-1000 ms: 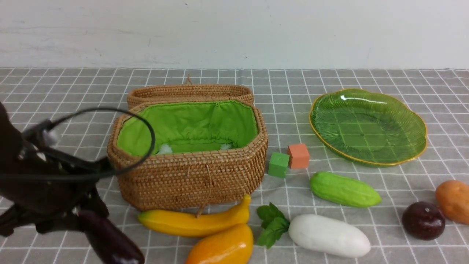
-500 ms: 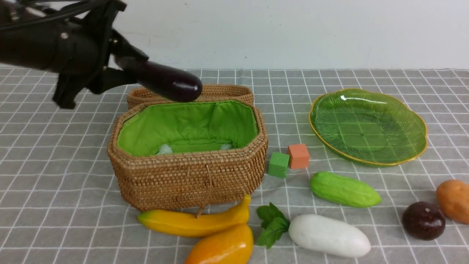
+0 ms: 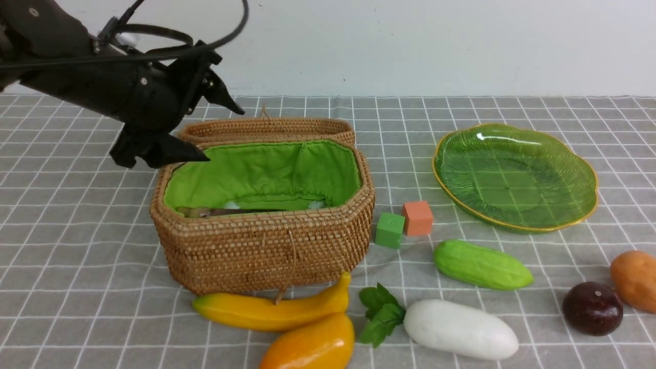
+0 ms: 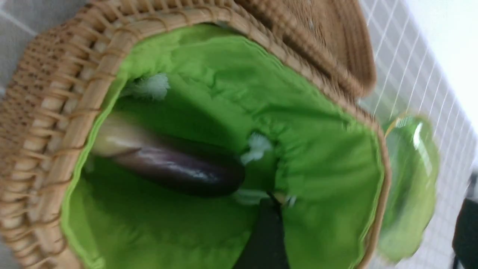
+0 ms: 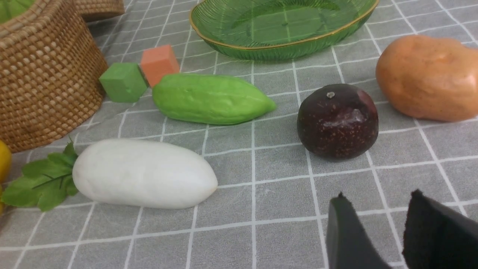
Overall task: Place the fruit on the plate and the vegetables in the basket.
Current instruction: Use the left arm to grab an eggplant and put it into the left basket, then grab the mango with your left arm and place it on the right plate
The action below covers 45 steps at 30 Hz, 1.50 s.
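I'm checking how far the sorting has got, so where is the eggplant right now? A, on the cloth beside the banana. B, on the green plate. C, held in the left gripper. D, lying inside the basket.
D: the eggplant lies on the green lining inside the basket, while the left gripper hangs above the basket's rim with its jaws apart and nothing between them.

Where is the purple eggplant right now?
The eggplant lies inside the basket on its green lining, on the robot's left in the front view, just behind the banana.
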Motion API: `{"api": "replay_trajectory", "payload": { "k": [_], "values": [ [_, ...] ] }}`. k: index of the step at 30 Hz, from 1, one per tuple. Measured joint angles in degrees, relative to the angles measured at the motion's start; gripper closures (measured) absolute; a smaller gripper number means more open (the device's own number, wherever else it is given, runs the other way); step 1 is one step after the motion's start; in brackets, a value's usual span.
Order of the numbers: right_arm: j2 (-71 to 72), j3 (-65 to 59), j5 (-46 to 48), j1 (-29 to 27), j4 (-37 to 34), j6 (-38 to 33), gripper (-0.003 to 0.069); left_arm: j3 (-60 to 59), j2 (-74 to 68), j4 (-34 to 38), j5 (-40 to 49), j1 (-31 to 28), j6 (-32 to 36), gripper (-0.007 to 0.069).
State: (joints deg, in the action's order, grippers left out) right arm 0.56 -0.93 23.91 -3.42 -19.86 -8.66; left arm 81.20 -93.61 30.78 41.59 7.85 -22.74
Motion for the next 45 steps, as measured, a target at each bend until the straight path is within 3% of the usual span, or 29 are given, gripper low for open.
{"api": "replay_trajectory", "payload": {
  "k": [1, 3, 4, 6, 10, 15, 16, 19, 23, 32, 45],
  "values": [
    [0.0, 0.0, 0.0, 0.0, 0.0, 0.0, 0.0419, 0.0, 2.5, 0.0, 3.9, 0.0, 8.5, 0.0035],
    [0.0, 0.0, 0.0, 0.0, 0.0, 0.0, 0.0419, 0.1, 4.3, 0.0, 7.0, 0.3, 14.3, 0.0044],
    [0.0, 0.0, 0.0, 0.0, 0.0, 0.0, 0.0419, 0.2, 7.2, -0.1, 12.9, 1.3, 23.7, 0.0057],
    [0.0, 0.0, 0.0, 0.0, 0.0, 0.0, 0.0419, -0.8, 11.3, -0.6, 21.1, 4.5, 34.8, 0.0066],
    [0.0, 0.0, 0.0, 0.0, 0.0, 0.0, 0.0419, -5.4, 14.6, -2.0, 24.4, 12.4, 40.2, 0.0069],
    [0.0, 0.0, 0.0, 0.0, 0.0, 0.0, 0.0419, -14.5, 12.5, -12.2, 16.6, 25.3, 39.2, 0.0067],
    [0.0, 0.0, 0.0, 0.0, 0.0, 0.0, 0.0419, -14.5, 12.5, -12.8, 16.6, 25.8, 39.0, 0.0066],
    [0.0, 0.0, 0.1, 0.0, 0.0, 0.0, 0.0419, -15.9, 8.6, -22.9, 10.0, 32.7, 34.1, 0.0055],
    [0.0, 0.0, 0.1, 0.0, 0.0, 0.0, 0.0419, -15.9, 3.8, -29.8, 6.2, 37.0, 27.9, 0.005],
    [0.0, 0.0, 0.1, 0.0, 0.0, 0.0, 0.0419, -15.6, -8.2, -34.7, 4.2, 38.1, 23.4, 0.0051],
    [0.0, 0.0, 0.1, 0.0, -0.1, 0.0, 0.0419, -15.3, -8.7, -35.4, 4.7, 38.1, 23.3, 0.0071]
  ]
}}
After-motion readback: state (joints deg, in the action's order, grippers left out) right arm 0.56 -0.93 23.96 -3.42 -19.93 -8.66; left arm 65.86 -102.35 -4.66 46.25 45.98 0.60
